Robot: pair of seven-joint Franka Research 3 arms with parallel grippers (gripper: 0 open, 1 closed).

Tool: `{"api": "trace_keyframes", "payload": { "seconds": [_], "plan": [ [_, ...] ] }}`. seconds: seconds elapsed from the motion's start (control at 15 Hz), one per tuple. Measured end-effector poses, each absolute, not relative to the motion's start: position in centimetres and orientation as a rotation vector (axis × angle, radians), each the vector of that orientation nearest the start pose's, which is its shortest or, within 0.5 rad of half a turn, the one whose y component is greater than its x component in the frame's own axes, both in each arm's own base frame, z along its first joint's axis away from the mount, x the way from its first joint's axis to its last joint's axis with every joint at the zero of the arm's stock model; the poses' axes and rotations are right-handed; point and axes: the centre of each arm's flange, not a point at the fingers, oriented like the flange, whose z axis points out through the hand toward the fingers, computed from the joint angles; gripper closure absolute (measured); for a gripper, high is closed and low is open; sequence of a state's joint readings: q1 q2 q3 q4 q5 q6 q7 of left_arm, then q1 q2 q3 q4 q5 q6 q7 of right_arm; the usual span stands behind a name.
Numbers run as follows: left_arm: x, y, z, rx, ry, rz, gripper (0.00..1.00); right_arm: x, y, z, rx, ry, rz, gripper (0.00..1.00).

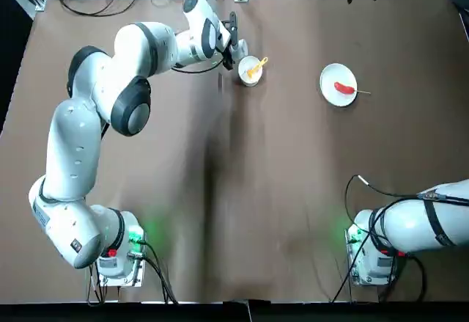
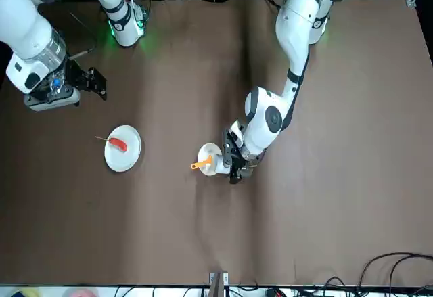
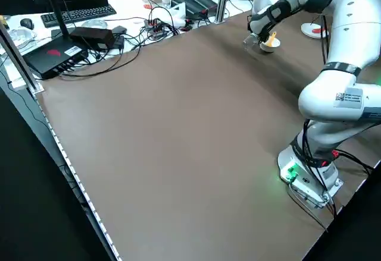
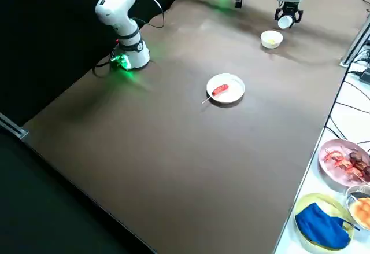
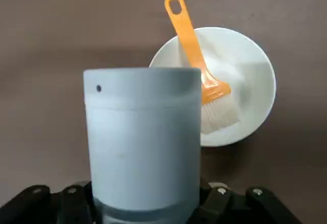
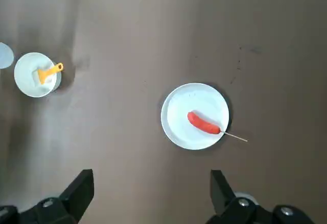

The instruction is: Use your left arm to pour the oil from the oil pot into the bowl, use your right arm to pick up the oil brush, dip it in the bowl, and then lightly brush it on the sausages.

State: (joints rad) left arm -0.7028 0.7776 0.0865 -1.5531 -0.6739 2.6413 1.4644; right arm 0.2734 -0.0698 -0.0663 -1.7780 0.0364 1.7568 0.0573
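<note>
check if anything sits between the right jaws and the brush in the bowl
Nothing visible does. The right gripper hangs open above bare table near the plate with the sausage. The brush lies in the bowl, but the left gripper holds the oil pot right beside that bowl.

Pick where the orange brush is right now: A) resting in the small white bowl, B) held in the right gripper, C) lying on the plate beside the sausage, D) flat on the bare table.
A: the brush rests bristles-down inside the bowl, its handle leaning out over the rim.
</note>
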Motion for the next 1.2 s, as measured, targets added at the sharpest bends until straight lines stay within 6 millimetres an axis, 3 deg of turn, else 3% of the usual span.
{"api": "trace_keyframes", "payload": {
  "seconds": [0.93, 1.2],
  "plan": [
    [59.5, -42.5, 21.7, -2.246, 2.330, -0.679, 0.47, 53.0, 12.7, 58.1, -3.083, -0.259, -0.067, 0.00],
    [60.0, -42.2, 22.2, -2.354, 2.235, -0.689, 0.47, 52.8, 13.4, 58.1, -3.082, -0.281, -0.067, 0.00]
  ]
}}
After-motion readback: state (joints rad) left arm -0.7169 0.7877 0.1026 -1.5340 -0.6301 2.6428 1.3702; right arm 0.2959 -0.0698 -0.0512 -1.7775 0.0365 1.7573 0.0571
